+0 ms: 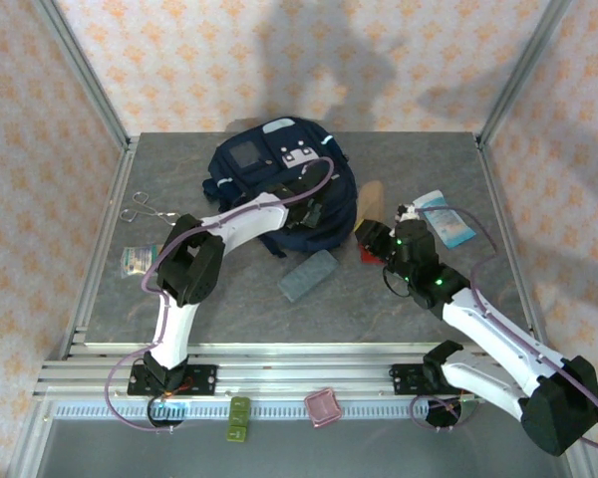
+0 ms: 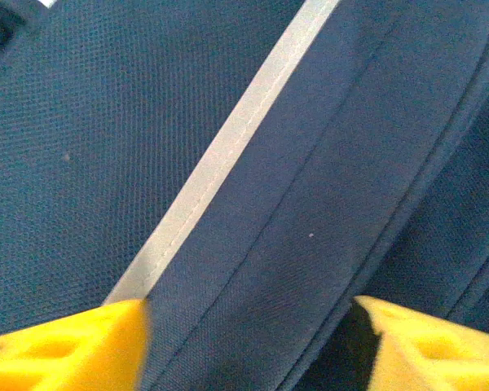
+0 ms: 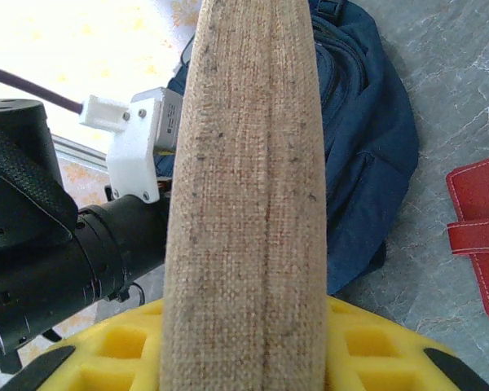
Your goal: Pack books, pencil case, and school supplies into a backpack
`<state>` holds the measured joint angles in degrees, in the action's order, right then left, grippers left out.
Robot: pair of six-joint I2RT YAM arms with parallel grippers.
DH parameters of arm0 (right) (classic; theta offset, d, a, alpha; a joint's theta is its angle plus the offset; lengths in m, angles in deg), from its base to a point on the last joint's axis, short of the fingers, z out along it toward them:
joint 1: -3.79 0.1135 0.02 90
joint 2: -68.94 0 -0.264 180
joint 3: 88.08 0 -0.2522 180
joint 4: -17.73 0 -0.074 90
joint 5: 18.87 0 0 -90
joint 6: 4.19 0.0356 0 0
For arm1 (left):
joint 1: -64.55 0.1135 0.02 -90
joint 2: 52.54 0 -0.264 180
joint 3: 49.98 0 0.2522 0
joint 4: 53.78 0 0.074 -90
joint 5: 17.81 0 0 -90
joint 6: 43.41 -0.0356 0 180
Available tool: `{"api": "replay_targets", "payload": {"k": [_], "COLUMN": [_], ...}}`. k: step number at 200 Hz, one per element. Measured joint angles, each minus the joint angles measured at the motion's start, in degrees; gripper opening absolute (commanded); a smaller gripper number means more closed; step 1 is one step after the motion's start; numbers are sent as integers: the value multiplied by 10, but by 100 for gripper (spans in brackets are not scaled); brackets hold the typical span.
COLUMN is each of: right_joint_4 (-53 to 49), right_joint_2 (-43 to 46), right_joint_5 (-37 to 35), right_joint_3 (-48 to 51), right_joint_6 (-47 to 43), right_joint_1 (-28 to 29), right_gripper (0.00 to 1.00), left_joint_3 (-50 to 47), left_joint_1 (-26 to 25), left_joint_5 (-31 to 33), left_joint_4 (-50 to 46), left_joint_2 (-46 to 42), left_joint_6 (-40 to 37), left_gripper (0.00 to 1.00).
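- Your left gripper (image 2: 248, 330) sits over the large navy fabric backpack (image 1: 279, 174), jaws apart astride its grey strip.
- Your right gripper (image 3: 244, 334) is clamped on the brown cloth pencil case, held edge-up just right of the backpack.
- The slim grey-blue pencil case (image 1: 309, 274) lies on the near side of the backpack.

Left gripper (image 1: 314, 207) reaches out at one o'clock from its base, jaws parted; right gripper (image 1: 372, 237) at eleven o'clock, jaws clamping the brown cloth pencil case.
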<state>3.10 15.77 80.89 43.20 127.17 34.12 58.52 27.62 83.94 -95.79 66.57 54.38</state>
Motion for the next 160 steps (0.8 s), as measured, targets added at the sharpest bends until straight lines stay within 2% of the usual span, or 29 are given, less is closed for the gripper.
{"api": "replay_targets", "payload": {"k": [11, 29, 37, 78, 120, 127, 132, 160], "right_joint_4": [0, 0, 0, 1, 4, 4, 4, 5], "right_joint_2": [0, 0, -1, -6, -15, -17, -17, -17], "right_joint_5": [4, 8, 10, 12, 16, 18, 18, 18], "right_joint_3": [0, 0, 0, 0, 0, 0, 0, 0], "right_joint_6": [0, 0, 0, 0, 0, 0, 0, 2], "right_joint_1": [0, 0, 0, 0, 0, 0, 0, 0], "right_gripper": [31, 31, 31, 31, 31, 31, 31, 30], "left_joint_3": [1, -2, -8, -71, -79, -83, -84, -85], "left_joint_1": [-6, -9, -9, -12, -12, -12, -12, -18], "left_joint_5": [22, 54, 64, 71, 60, 58, 58, 76], "left_joint_4": [6, 16, 23, 82, 93, 97, 99, 104], "left_joint_2": [1, 4, 4, -1, -1, -1, -1, -1], "left_joint_6": [-8, -24, -29, -38, -45, -45, -45, -50], "left_gripper": [47, 63, 67, 71, 72, 68, 63, 9]}}
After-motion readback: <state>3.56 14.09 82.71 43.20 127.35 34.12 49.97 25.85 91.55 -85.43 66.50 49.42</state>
